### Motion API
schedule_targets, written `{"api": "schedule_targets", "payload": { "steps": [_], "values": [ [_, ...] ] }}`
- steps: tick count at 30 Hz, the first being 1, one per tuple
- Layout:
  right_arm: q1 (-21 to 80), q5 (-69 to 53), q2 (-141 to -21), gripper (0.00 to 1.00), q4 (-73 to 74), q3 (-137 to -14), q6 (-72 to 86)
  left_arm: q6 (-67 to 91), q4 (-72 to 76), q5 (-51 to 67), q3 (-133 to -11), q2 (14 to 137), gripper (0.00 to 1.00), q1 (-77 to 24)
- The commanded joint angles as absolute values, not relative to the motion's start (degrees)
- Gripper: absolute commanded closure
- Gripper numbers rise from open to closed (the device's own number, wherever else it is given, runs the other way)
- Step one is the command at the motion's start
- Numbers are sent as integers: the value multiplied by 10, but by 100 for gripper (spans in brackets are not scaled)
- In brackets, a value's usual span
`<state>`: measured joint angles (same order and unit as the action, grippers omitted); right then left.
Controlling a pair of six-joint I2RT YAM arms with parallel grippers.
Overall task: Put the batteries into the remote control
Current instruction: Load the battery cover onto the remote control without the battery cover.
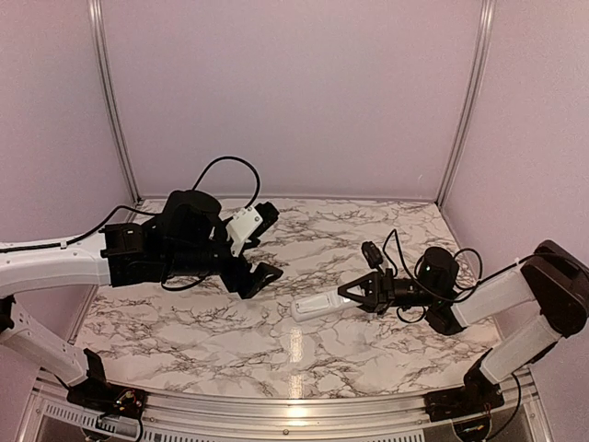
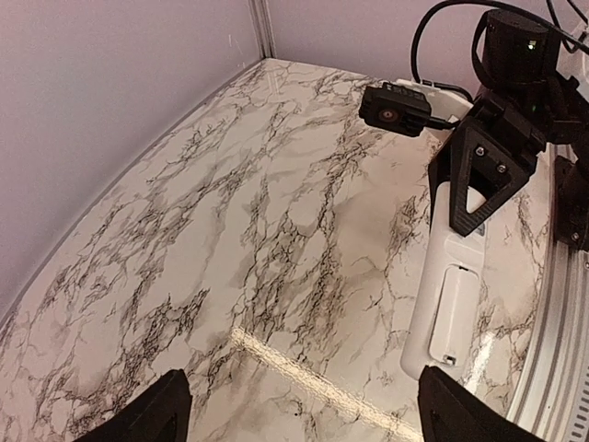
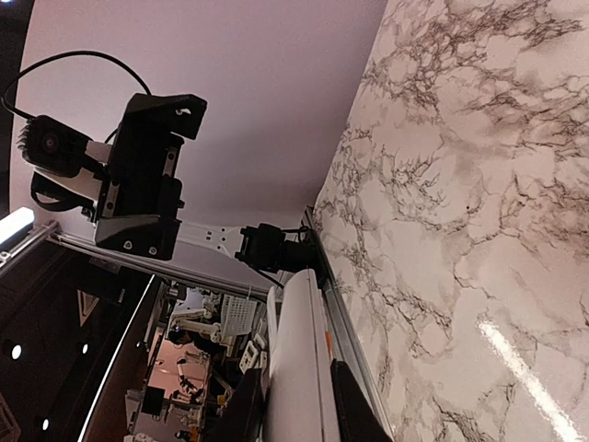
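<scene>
The white remote control (image 1: pixel 317 306) is held in the air above the middle of the marble table, its back with the closed battery cover (image 2: pixel 453 315) facing up. My right gripper (image 1: pixel 354 294) is shut on the remote's right end, with the remote's body (image 3: pixel 299 368) running out between the two dark fingers. My left gripper (image 1: pixel 267 245) hovers to the left of the remote, open wide. Its fingertips (image 2: pixel 156 414) show at the bottom corners of the left wrist view with only bare table between them. The batteries are out of view.
Pale lilac walls (image 1: pixel 294 92) close the table at the back and sides. A metal rail (image 1: pixel 294 410) runs along the near edge. The right arm's wrist camera (image 2: pixel 394 106) and cables hang above the remote's far end.
</scene>
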<state>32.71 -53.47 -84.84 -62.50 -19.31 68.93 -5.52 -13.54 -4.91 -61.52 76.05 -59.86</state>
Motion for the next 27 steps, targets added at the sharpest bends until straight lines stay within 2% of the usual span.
{"api": "schedule_targets", "payload": {
  "steps": [1, 11, 27],
  "values": [
    [325, -545, -827, 100, -614, -222, 674, -32, -159, -39, -606, 796, 15, -600],
    [325, -535, -830, 100, -578, -231, 667, -38, -182, -5, -609, 827, 31, -611],
    [326, -534, -843, 100, -590, -230, 680, -51, -204, -9, -648, 877, 39, -626]
  ]
}}
